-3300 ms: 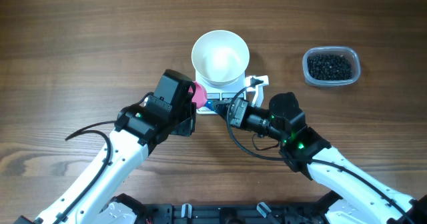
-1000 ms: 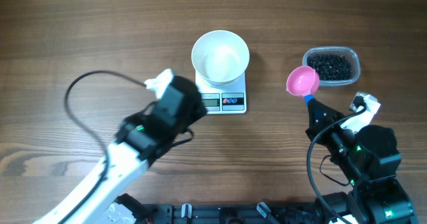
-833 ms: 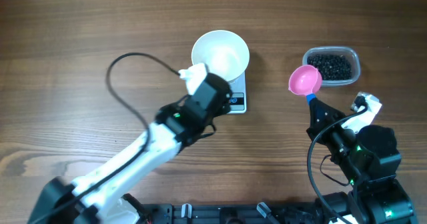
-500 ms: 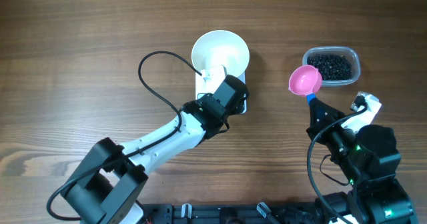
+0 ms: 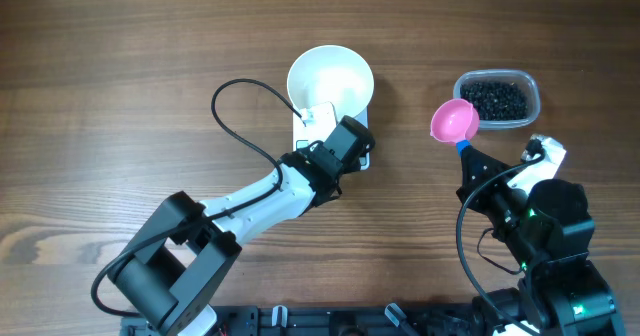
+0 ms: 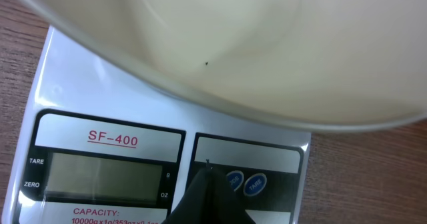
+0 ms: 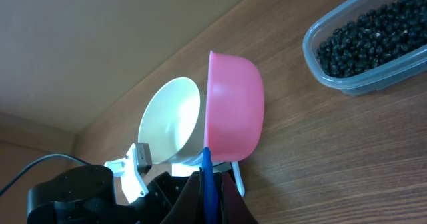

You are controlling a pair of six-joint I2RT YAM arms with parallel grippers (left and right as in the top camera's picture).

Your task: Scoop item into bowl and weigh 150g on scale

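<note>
The scale [image 6: 107,139] sits mid-frame under the empty bowl [image 5: 330,81], its display blank. The clenched left end effector [image 6: 209,172] should shift slightly right and tap a button [image 6: 233,181] lightly. The right end effector [image 7: 207,184] grips the pink scoop [image 7: 233,111]. The item [image 5: 492,98] waits upper right.

White bowl [image 6: 267,44] fills the top of frame, inside and rim seen close up, sitting on the white scale [image 6: 80,91]. Scale face reads "SF-400", with TARE and ZERO marks at lower left. Grey display [image 6: 100,177] blank. Two small round buttons [image 6: 244,182] lower centre. Dark claw [image 6: 208,174] at bottom centre, closed to a point, tip just left of the buttons; contact unclear. Wood desk [image 6: 367,171] at left and right edges.
</note>
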